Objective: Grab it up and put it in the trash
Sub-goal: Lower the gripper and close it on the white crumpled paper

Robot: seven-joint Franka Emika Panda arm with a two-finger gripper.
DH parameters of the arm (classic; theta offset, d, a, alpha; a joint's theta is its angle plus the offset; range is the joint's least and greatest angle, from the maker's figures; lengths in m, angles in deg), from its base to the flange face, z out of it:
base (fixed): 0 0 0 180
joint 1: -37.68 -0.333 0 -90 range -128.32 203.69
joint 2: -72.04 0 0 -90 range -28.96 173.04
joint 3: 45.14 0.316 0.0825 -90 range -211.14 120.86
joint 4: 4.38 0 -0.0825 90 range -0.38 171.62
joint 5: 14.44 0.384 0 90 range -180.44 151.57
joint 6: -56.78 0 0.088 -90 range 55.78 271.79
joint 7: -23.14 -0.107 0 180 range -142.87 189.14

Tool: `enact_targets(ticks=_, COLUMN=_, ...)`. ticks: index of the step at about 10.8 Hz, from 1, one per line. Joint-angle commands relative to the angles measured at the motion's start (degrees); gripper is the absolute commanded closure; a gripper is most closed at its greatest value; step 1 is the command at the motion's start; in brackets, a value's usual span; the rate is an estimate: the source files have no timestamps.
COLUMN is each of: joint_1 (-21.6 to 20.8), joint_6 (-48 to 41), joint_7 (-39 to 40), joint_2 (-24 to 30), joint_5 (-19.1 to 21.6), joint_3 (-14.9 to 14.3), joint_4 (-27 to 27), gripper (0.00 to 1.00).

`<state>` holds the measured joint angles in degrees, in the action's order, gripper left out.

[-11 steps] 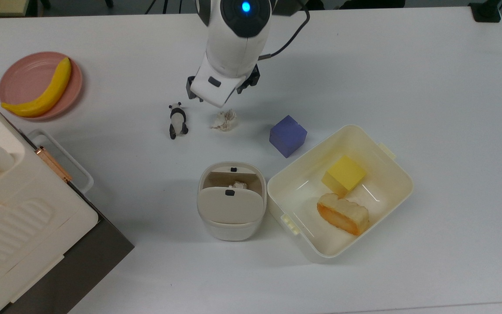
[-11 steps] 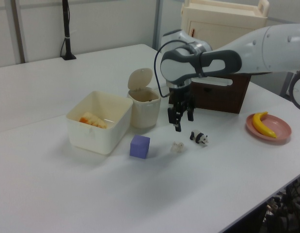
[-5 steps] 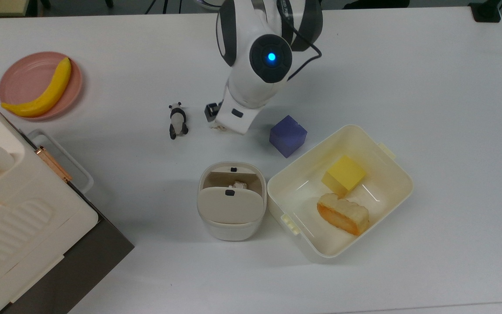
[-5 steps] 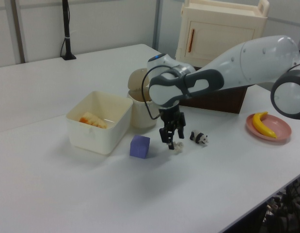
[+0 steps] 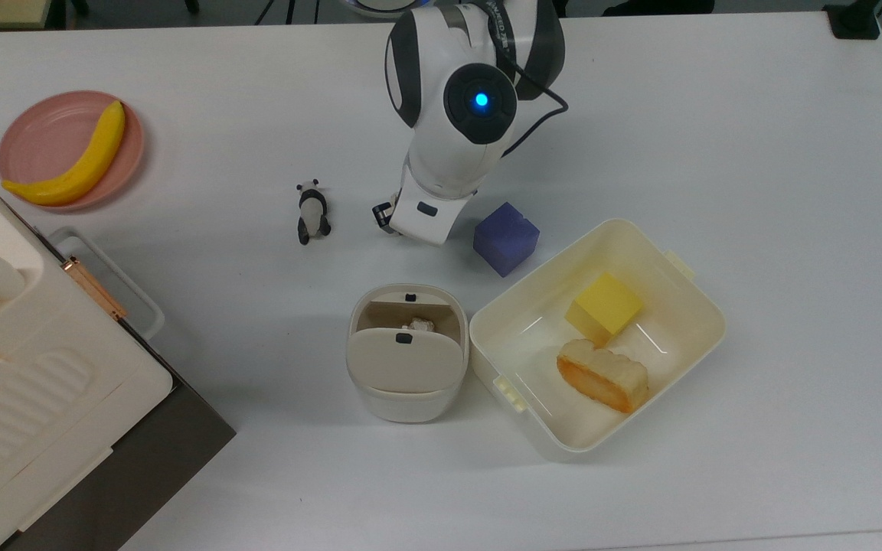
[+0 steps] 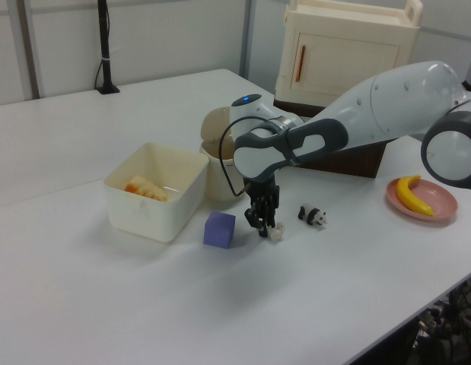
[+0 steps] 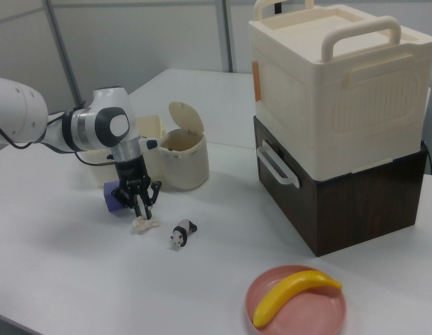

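Observation:
The crumpled off-white tissue wad (image 6: 276, 234) (image 7: 140, 225) lies on the white table between the panda figurine and the blue cube. In the top view the robot's hand covers it. My gripper (image 6: 265, 230) (image 7: 144, 215) has come straight down onto the wad, and its fingers are still closing, part open, at the wad's edge. The wad rests on the table. The trash (image 5: 406, 360) (image 6: 224, 179) (image 7: 182, 164), a small cream rounded bin, stands nearby with its flap lid up and its brownish inside showing.
A panda figurine (image 5: 311, 213) and a blue cube (image 5: 505, 238) flank the gripper. A square cream tub (image 5: 625, 223) beside the bin holds a yellow block and an orange-topped piece. Another paper wad (image 5: 419, 324) lies inside the bin. A banana sits on a pink plate (image 5: 43, 126). A cream-and-brown cabinet (image 5: 27, 398) fills the top view's lower left.
The arm swung over and dropped from above the table onto the tissue wad. The gripper, wide open a second ago, is now drawing its fingers in at the wad's edge.

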<state>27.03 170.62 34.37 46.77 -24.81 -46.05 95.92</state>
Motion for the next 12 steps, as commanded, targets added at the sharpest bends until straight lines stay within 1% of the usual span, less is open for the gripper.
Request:
enact_targets(ticks=1, joint_1=0.7, joint_6=-3.2, joint_7=4.2, joint_2=4.6, joint_5=0.0, joint_3=-0.5, joint_4=-0.3, gripper=1.00)
enact_targets(ticks=3, joint_1=0.9, joint_6=-4.7, joint_7=4.2, joint_2=5.1, joint_5=1.5, joint_3=-0.6, joint_4=-4.1, gripper=1.00)
enact_targets(ticks=4, joint_1=0.8, joint_6=-4.9, joint_7=3.9, joint_2=5.1, joint_5=1.5, joint_3=-0.7, joint_4=-4.4, gripper=1.00)
enact_targets(ticks=5, joint_1=0.7, joint_6=-4.8, joint_7=3.5, joint_2=5.1, joint_5=1.4, joint_3=-0.8, joint_4=-3.9, gripper=0.51)
enact_targets(ticks=6, joint_1=0.9, joint_6=-4.9, joint_7=2.3, joint_2=4.9, joint_5=1.4, joint_3=-0.8, joint_4=-3.3, gripper=0.01)
enact_targets(ticks=8, joint_1=1.1, joint_6=-4.0, joint_7=-0.8, joint_2=5.1, joint_5=1.6, joint_3=-0.8, joint_4=0.3, gripper=0.00)
enact_targets(ticks=9, joint_1=1.5, joint_6=-2.8, joint_7=-0.8, joint_2=5.2, joint_5=1.7, joint_3=-0.8, joint_4=1.6, gripper=0.00)
enact_targets(ticks=10, joint_1=1.5, joint_6=0.2, joint_7=-0.2, joint_2=5.9, joint_5=1.7, joint_3=-0.8, joint_4=4.7, gripper=0.00)
enact_targets(ticks=11, joint_1=1.4, joint_6=4.2, joint_7=0.5, joint_2=7.6, joint_5=1.6, joint_3=-0.8, joint_4=9.3, gripper=0.00)
enact_targets(ticks=12, joint_1=1.4, joint_6=8.1, joint_7=0.5, joint_2=9.1, joint_5=1.7, joint_3=-0.8, joint_4=12.3, gripper=0.00)
